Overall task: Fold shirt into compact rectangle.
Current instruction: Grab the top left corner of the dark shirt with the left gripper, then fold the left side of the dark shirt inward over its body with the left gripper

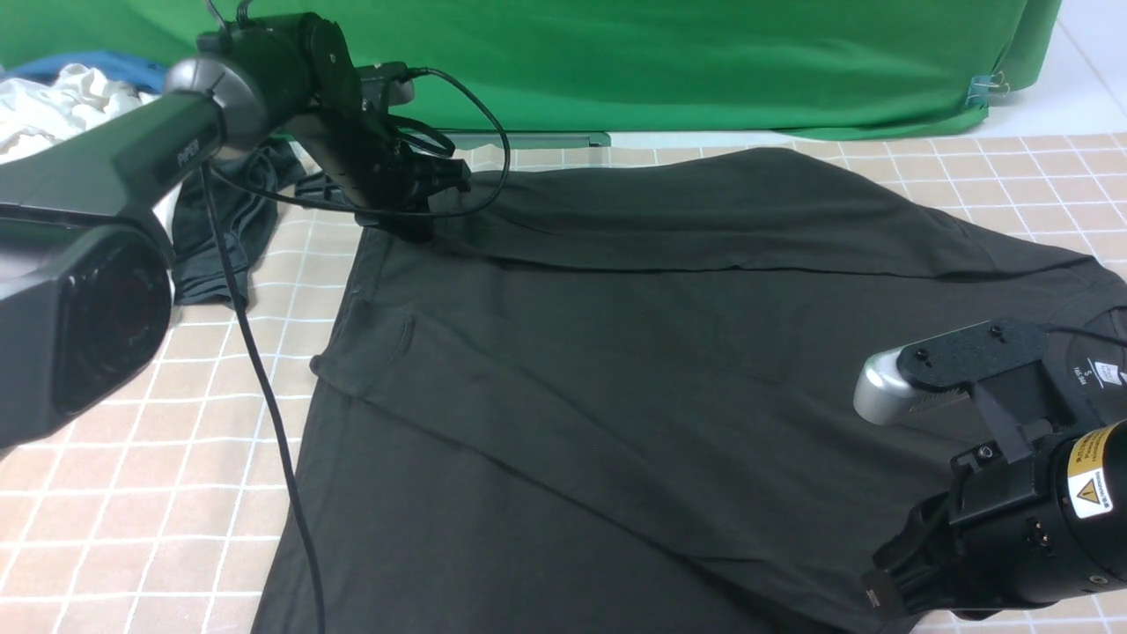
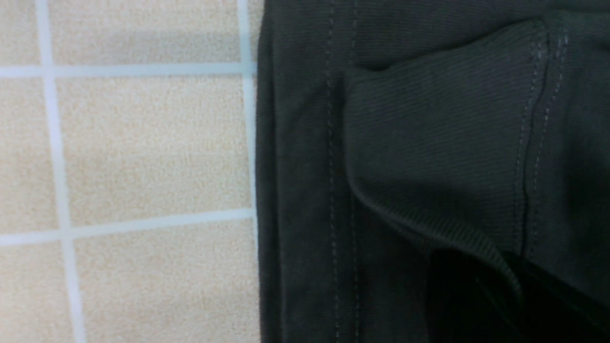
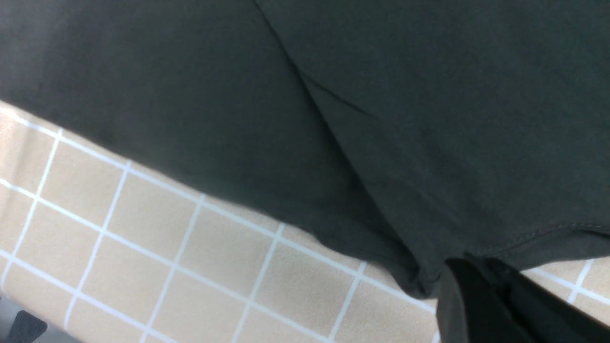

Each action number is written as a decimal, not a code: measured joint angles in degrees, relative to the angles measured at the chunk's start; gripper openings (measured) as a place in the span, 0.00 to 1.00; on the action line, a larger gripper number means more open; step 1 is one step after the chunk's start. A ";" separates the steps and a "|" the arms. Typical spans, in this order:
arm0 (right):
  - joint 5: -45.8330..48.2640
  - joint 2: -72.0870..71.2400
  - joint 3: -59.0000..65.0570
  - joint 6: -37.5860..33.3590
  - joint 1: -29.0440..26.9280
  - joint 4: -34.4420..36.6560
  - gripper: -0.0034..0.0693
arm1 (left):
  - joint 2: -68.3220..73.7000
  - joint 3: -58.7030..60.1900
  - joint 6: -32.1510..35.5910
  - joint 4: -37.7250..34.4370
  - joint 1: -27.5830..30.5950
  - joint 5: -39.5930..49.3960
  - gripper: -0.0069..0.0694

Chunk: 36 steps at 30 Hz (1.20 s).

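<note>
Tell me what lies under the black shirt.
Around the shirt the beige gridded table cover shows, running under its edges; anything beneath its middle is covered.

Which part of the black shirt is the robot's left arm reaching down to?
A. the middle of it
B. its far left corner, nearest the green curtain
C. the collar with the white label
B: the left gripper is down on the far left corner of the shirt, while the white label lies far off at the shirt's right side.
</note>
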 joint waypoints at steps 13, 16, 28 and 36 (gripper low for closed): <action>-1.25 0.00 0.00 -0.16 0.00 -0.23 0.10 | -11.56 0.34 1.87 0.90 -0.05 14.19 0.13; -1.46 0.00 0.00 -0.23 0.00 -1.29 0.10 | -15.29 3.82 1.12 0.90 -0.05 15.79 0.13; -1.92 0.00 0.00 0.03 0.00 -6.44 0.11 | -34.74 35.86 -10.67 10.03 -5.04 8.91 0.13; -2.88 0.00 0.00 0.23 0.00 -6.86 0.12 | -39.35 51.58 -13.94 9.78 -5.22 1.86 0.14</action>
